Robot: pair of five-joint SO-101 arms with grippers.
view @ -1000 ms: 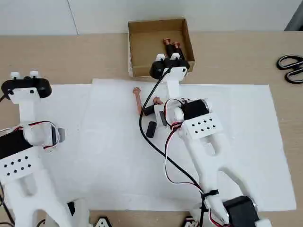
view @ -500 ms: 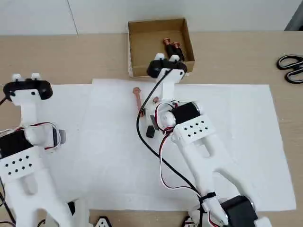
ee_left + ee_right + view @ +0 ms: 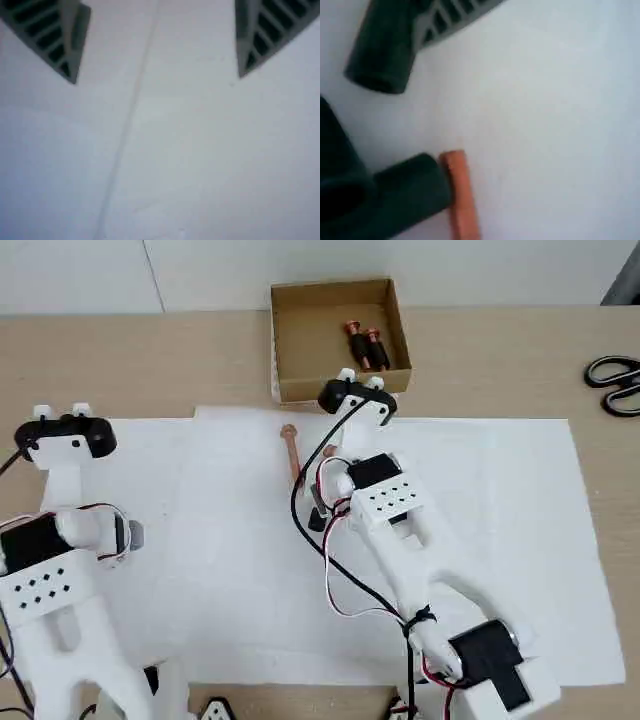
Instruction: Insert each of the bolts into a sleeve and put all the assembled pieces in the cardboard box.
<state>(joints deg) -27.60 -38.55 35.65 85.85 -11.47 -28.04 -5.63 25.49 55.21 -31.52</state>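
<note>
The cardboard box (image 3: pixel 290 340) stands at the table's far edge with two assembled pieces (image 3: pixel 365 345) lying in it. On the white sheet (image 3: pixel 500 540) a loose copper bolt (image 3: pixel 291 450) lies just in front of the box. Beside it my right arm (image 3: pixel 385 498) hangs over a black sleeve (image 3: pixel 317 515) and a bolt head (image 3: pixel 328 452). In the right wrist view my right gripper (image 3: pixel 427 35) is right beside a black sleeve (image 3: pixel 382 52), close to another sleeve (image 3: pixel 412 192) with a copper bolt (image 3: pixel 459 192) at its mouth. My left gripper (image 3: pixel 157 75) is open over bare sheet.
Scissors (image 3: pixel 615 385) lie at the table's far right. My left arm (image 3: pixel 60 540) stands over the sheet's left part. The sheet's right half is bare.
My right arm has drawn back from over the box to above the sheet, uncovering the two assembled pieces. The left arm shifted only slightly.
</note>
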